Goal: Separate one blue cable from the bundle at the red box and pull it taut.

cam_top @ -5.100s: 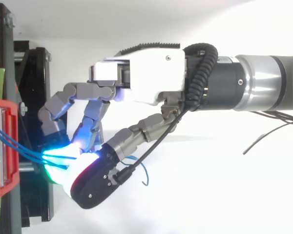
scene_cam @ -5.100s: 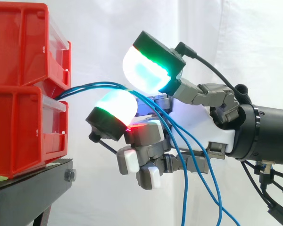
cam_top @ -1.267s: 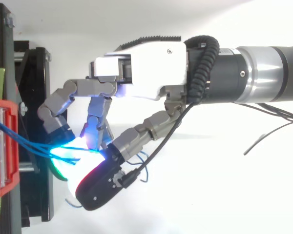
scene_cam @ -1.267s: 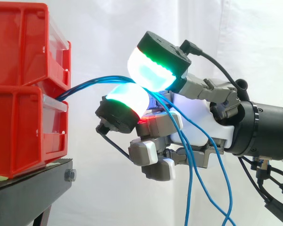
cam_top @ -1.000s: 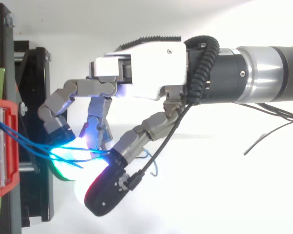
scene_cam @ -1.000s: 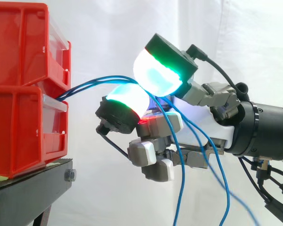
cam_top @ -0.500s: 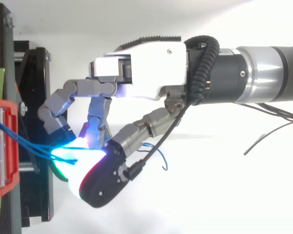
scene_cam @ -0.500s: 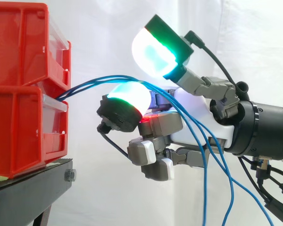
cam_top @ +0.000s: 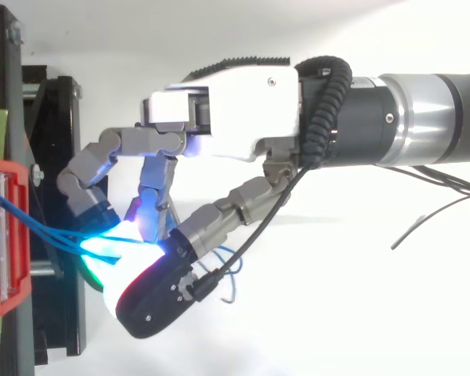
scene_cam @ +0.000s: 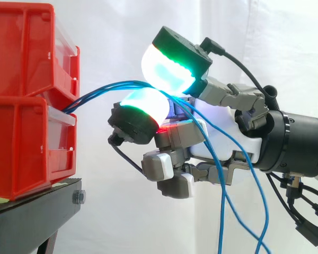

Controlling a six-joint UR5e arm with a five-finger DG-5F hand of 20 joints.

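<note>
Watching from my end, the arm [cam_top: 423, 117] and the palm of the hand [scene_cam: 217, 132] sit where they did half a second ago, just off the front of the red bins [scene_cam: 21, 95] on their black stand [scene_cam: 32, 211]. What has changed is the upper glowing pad [scene_cam: 167, 69]. It was lifted clear then, and it has now swung back down onto the lower pad [scene_cam: 146, 106], so the hand has gone from open over the strands to pinching them. The other fingers curl loosely below. I read this as a re-grip: a release, then another try at the bundle. The separating step looks unfinished to me, since I cannot tell whether the pads have caught one strand or several. The blue cables [scene_cam: 90, 94] leave the gap between the two bins, arc together to the hand, and pass between the pressed pads. They then drape over the palm and hang slack toward the lower right. From above, they [cam_top: 43, 227] fan slightly from the bin to the glowing tips. Nothing is taut yet, so the pull is yet to come.
</note>
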